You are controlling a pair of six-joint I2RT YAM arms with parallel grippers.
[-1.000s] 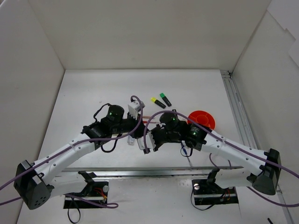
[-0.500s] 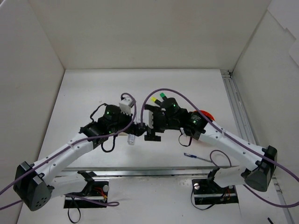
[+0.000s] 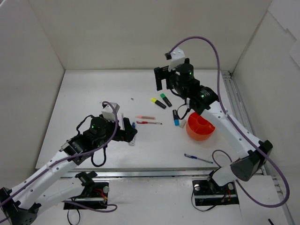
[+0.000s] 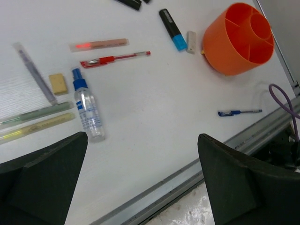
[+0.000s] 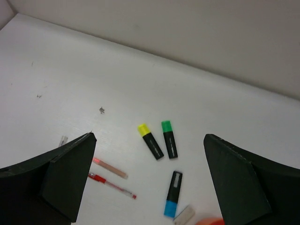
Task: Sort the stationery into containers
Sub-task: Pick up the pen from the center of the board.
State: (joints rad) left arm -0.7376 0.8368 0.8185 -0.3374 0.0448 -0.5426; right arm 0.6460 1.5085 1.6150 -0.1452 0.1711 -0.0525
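The round orange pot (image 3: 200,126) (image 4: 239,40) with inner dividers stands right of centre. Beside it lie a blue-capped highlighter (image 3: 175,117) (image 5: 172,193) and a white eraser (image 4: 191,41). Farther back are the yellow-capped (image 5: 150,140) and green-capped (image 5: 168,138) highlighters. A red pen (image 4: 115,58), a pale strip (image 4: 98,44) and a clear blue-capped tube (image 4: 86,105) lie mid-table, and a blue pen (image 3: 198,158) lies near the front rail. My left gripper (image 3: 130,131) (image 4: 142,140) is open over the tube area with nothing between its fingers. My right gripper (image 3: 161,78) (image 5: 148,138) hangs open, high above the highlighters.
At the left of the left wrist view lie a tan eraser (image 4: 58,83), a clear pen (image 4: 35,74) and two pale pens, greenish (image 4: 37,112) and yellowish (image 4: 37,127). White walls enclose the table on three sides. A metal rail (image 3: 236,112) runs along the right and front edges.
Both grippers went from shut to open. The right arm rose and swung to the back. The left arm pulled back to the left, uncovering the middle items.
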